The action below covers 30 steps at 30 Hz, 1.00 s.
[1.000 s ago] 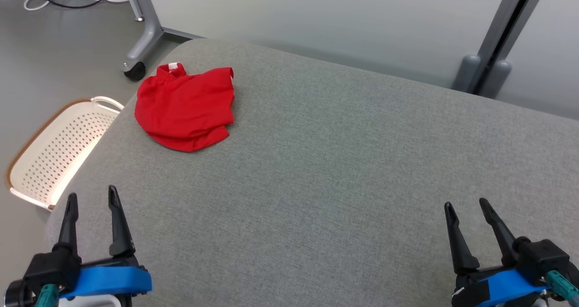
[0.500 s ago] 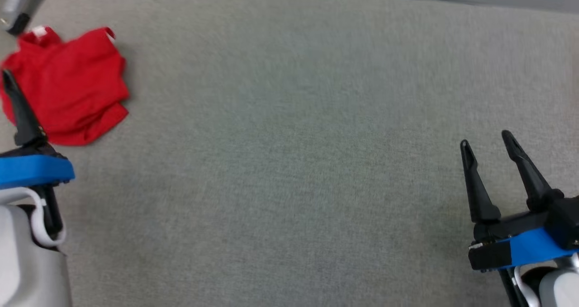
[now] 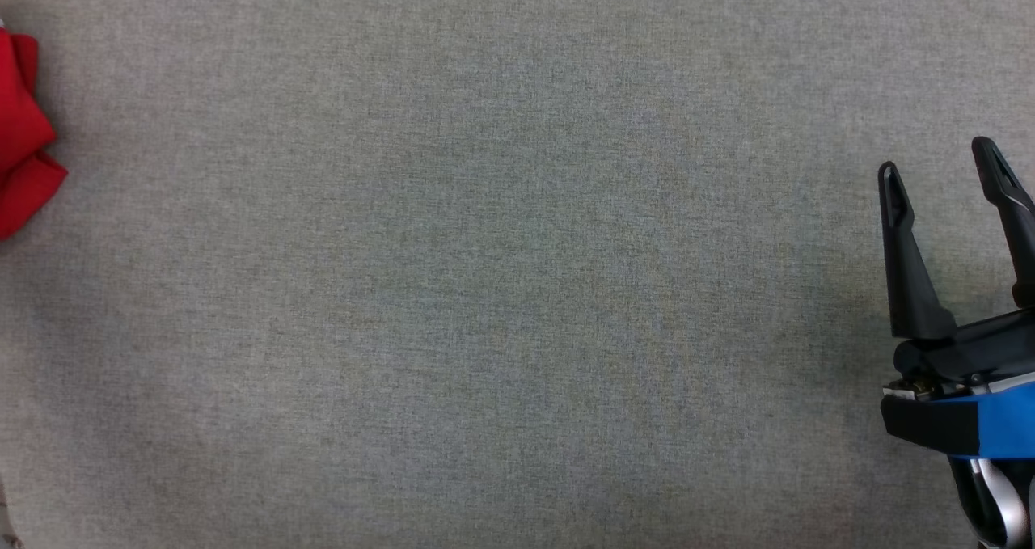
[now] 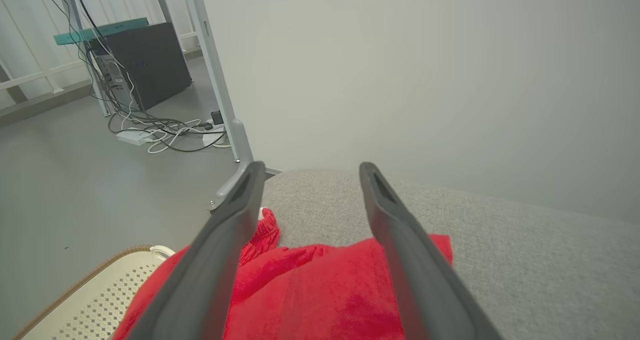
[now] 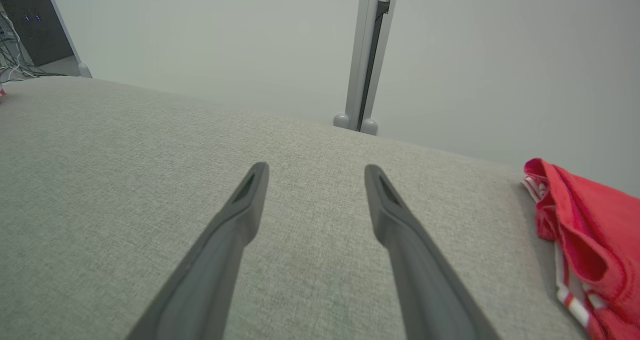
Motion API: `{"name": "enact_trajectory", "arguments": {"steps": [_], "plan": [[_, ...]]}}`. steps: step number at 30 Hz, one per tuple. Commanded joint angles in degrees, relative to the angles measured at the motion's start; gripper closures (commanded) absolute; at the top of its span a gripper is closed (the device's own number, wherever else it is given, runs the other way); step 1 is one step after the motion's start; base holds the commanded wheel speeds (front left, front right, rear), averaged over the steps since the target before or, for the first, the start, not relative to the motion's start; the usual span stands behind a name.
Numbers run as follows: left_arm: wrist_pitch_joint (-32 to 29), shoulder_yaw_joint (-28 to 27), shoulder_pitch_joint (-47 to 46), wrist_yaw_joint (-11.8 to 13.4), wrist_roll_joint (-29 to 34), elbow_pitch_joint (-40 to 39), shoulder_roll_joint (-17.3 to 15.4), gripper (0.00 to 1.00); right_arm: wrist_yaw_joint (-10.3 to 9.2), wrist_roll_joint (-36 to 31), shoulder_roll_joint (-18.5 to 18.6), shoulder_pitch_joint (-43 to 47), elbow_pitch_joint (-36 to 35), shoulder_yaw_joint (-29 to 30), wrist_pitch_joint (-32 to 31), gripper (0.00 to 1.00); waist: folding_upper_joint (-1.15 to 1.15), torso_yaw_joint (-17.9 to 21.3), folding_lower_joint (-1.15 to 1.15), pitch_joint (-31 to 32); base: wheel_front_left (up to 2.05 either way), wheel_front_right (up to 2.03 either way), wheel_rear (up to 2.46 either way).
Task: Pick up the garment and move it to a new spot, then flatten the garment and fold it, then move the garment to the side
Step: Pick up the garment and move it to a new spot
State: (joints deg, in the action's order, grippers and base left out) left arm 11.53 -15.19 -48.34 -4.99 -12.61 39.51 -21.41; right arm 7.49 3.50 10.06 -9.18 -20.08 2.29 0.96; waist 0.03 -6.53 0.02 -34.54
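Observation:
A crumpled red garment [image 3: 24,128] lies on the grey padded table [image 3: 517,290], cut off by the head view's left edge. The left wrist view shows the same garment [image 4: 320,290] near the table's far left corner, just under and ahead of my left gripper [image 4: 311,167], which hovers open and empty. My right gripper [image 3: 935,157] stands open over bare fabric at the right. The right wrist view shows it [image 5: 316,167] wide open, with a second red cloth with white stripes [image 5: 585,230] lying to its right.
A white perforated basket [image 4: 90,300] stands on the floor beside the table's left edge. Behind it are a grey desk leg [image 4: 220,104], cables [image 4: 160,129] and a dark computer case [image 4: 145,64]. A grey post [image 5: 367,54] rises behind the table's far edge.
The head camera has tipped down and swung right, so the garment now sits at the view's left edge. The left gripper has left that view. Both grippers stay open.

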Motion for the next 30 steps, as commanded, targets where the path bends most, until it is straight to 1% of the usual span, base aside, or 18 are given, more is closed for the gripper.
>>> {"name": "enact_trajectory", "arguments": {"steps": [1,5,9,12,17,20,21,23,26,30], "plan": [[-0.29,0.35,-1.02,-0.01,0.09,0.72,-0.57,0.0,0.01,-0.17,0.24,-0.41,-0.44,0.17,-0.22,0.0,-0.03,-0.07,-0.02,-0.3,0.0,0.0,0.0],[-6.04,1.59,-3.66,-0.79,-0.45,8.64,-1.86,0.0,0.01,-0.26,0.51,-0.11,-1.33,0.83,-0.57,0.0,-0.03,0.28,-0.02,-0.86,0.0,0.0,0.0],[-10.27,1.83,-5.2,-1.51,-2.11,14.48,-2.77,0.0,0.01,0.12,0.91,0.39,-1.39,1.55,-0.67,0.0,-0.03,0.14,-0.02,-0.65,0.0,0.0,0.0],[-16.65,2.2,-6.13,-2.09,-3.68,19.25,-3.06,0.0,0.01,0.27,1.04,0.4,-1.42,1.77,-0.81,0.0,-0.03,-0.06,-0.02,-0.27,0.0,0.0,0.0],[-23.68,3.97,-7.18,-2.6,-6.08,23.55,-3.0,0.0,0.01,-0.14,1.03,0.12,-1.86,1.22,-1.13,0.0,-0.03,-0.26,-0.02,0.16,0.0,0.0,0.0],[-28.44,6.01,-7.25,-2.68,-8.36,24.78,-1.69,0.01,0.01,-0.07,1.2,0.0,-2.03,0.92,-1.35,0.0,-0.03,-0.1,-0.02,0.46,0.0,0.0,0.0],[-29.87,6.7,-7.14,-2.69,-9.21,25.04,-1.42,0.4,0.01,0.03,1.24,-0.08,-2.06,0.79,-1.44,0.0,-0.03,0.0,-0.02,0.55,0.0,0.0,0.0],[-31.54,7.66,-6.89,-2.71,-10.61,25.12,-1.57,1.0,0.01,0.14,1.19,-0.28,-2.06,0.56,-1.5,0.0,-0.03,0.35,-0.02,0.78,0.0,0.0,0.0],[-31.73,8.49,-6.35,-2.72,-12.12,25.01,-2.82,1.0,0.01,0.36,1.14,-0.49,-1.75,0.35,-1.33,0.0,-0.03,1.0,-0.02,1.29,0.0,0.0,0.0],[-29.59,9.96,-6.28,-2.73,-13.15,23.59,-3.66,1.0,0.01,0.3,0.44,-0.19,-1.25,0.22,-0.72,0.0,-0.03,1.87,-0.02,2.67,0.0,0.0,0.0]]}}
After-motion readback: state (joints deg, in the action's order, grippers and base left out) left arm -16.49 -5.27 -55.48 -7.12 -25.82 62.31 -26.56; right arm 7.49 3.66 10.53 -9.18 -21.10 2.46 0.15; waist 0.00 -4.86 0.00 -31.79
